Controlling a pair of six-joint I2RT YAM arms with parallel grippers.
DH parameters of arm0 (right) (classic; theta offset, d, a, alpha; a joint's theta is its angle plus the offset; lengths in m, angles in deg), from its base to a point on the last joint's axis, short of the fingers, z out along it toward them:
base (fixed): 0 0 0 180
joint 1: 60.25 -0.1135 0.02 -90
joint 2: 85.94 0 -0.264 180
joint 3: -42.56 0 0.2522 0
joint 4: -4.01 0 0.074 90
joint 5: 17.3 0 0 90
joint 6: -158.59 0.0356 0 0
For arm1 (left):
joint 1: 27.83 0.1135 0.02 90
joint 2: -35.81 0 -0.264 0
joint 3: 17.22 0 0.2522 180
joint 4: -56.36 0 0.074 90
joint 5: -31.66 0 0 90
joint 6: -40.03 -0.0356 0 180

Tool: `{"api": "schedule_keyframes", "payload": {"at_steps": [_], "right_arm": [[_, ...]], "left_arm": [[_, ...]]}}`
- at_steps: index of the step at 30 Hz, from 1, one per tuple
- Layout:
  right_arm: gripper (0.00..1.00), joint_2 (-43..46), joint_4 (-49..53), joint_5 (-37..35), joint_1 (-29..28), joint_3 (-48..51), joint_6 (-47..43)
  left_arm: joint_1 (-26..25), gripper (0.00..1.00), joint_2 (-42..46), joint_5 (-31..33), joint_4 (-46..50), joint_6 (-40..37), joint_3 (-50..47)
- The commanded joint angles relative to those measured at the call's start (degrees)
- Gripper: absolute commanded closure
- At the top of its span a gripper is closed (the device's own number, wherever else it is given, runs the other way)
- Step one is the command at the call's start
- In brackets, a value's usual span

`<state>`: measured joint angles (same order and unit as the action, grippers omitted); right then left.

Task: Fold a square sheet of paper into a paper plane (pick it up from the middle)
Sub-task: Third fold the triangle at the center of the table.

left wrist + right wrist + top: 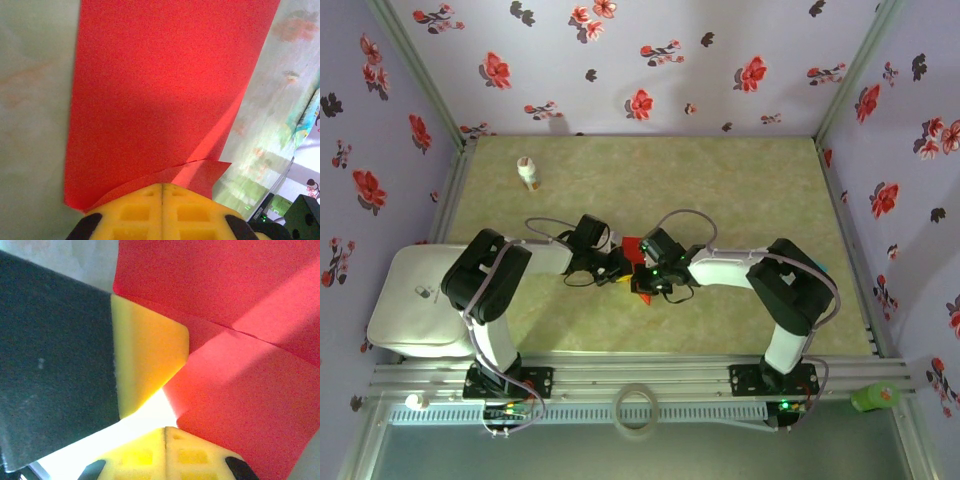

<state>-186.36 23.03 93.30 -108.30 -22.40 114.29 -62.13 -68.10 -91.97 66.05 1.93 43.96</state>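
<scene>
The square sheet of paper (632,245) is bright red and creased into a narrower, folded shape between the two arms at the middle of the table. In the left wrist view the paper (160,90) stretches away from my left gripper (162,186), a folded flap running in under its yellow pads, which are shut on it. My right gripper (165,430) is shut too. The paper (240,405) passes behind its right pad without visibly entering the seam. The left gripper's yellow pad (145,365) shows close by. From above, the left gripper (618,266) and right gripper (642,272) almost touch.
A small white bottle with an orange band (528,172) stands at the back left. A white box (415,300) lies at the table's left edge. A teal-and-white card (306,117) lies to the right. A tape ring (638,408) and a green object (875,397) rest on the front rail.
</scene>
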Motion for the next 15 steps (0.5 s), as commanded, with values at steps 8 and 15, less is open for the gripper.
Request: {"api": "schedule_keyframes", "payload": {"at_steps": [8, 15], "right_arm": [[0.96, 0.7, 0.08, -0.75, -0.1, 3.68, 1.68], [0.94, 2.78, -3.43, 0.27, 0.23, 7.12, 3.38]], "left_arm": [[-0.4, 1.0, -2.53, 3.43, 4.57, -1.61, -0.7], [-0.36, 1.0, -2.69, 4.4, 5.28, -1.81, -0.85]]}}
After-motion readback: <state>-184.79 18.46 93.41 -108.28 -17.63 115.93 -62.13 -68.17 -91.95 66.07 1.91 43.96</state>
